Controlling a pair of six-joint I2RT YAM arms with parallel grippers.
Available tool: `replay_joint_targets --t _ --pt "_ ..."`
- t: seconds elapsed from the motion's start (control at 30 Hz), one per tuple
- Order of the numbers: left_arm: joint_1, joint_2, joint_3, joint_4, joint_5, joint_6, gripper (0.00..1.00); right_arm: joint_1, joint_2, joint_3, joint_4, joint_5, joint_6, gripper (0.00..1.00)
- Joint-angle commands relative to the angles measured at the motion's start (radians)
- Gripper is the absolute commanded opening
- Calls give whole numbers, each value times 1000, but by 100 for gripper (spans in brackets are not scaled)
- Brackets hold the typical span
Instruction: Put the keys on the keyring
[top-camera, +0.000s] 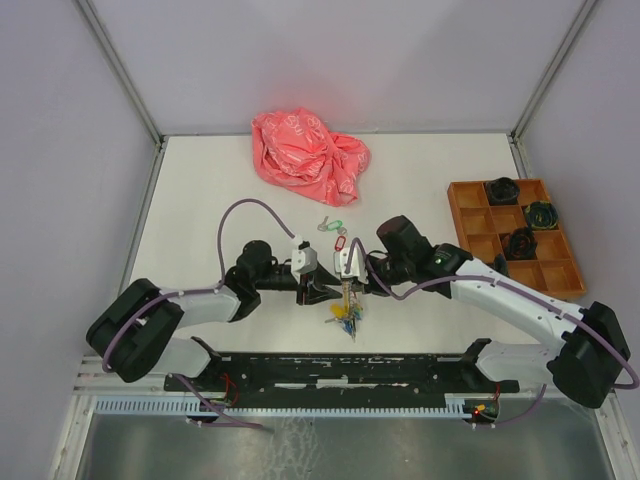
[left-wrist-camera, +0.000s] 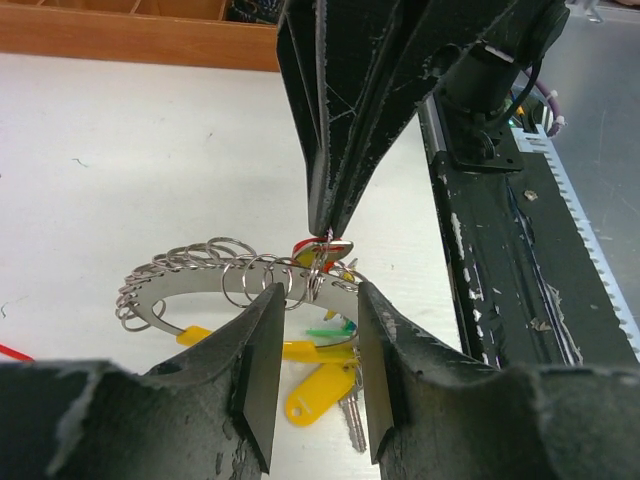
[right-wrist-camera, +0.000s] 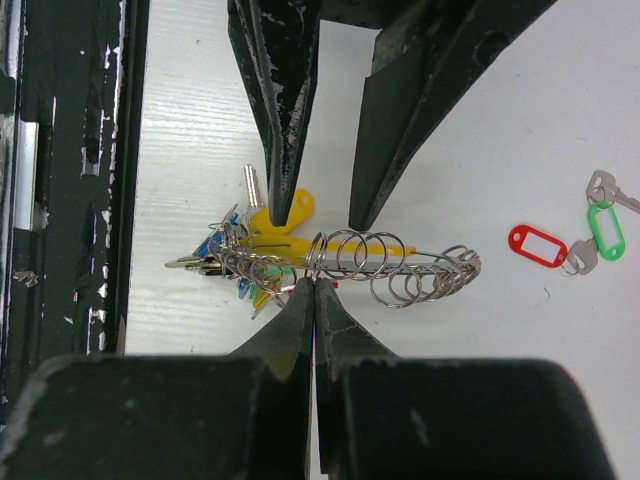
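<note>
The keyring (top-camera: 347, 312), a thin wire ring strung with many small split rings, hangs above the table with its bunch of yellow, blue and green tags. My right gripper (right-wrist-camera: 315, 284) is shut on the keyring (right-wrist-camera: 420, 262) at a small split ring with a bit of red beside it. My left gripper (left-wrist-camera: 317, 296) is open, its fingers just short of the keyring (left-wrist-camera: 190, 272) without touching it. Two loose keys lie on the table beyond, one with a red tag (right-wrist-camera: 537, 245) and one with a green tag (right-wrist-camera: 606, 230). From above, the left gripper (top-camera: 330, 292) and right gripper (top-camera: 347, 288) meet tip to tip.
A crumpled pink bag (top-camera: 310, 145) lies at the back. A wooden compartment tray (top-camera: 455, 205) with black items stands at the right. The black rail (top-camera: 340, 368) runs along the near edge, close beside the bunch.
</note>
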Motion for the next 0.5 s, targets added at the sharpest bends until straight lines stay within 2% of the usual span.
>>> replay_joint_targets --t 0.0,0.47 --pt "3 29 50 15 42 63 43 1 0 56 19 -39 -23 1" --pt "-8 101 70 76 57 5 36 1 14 77 24 -71 -24 1"
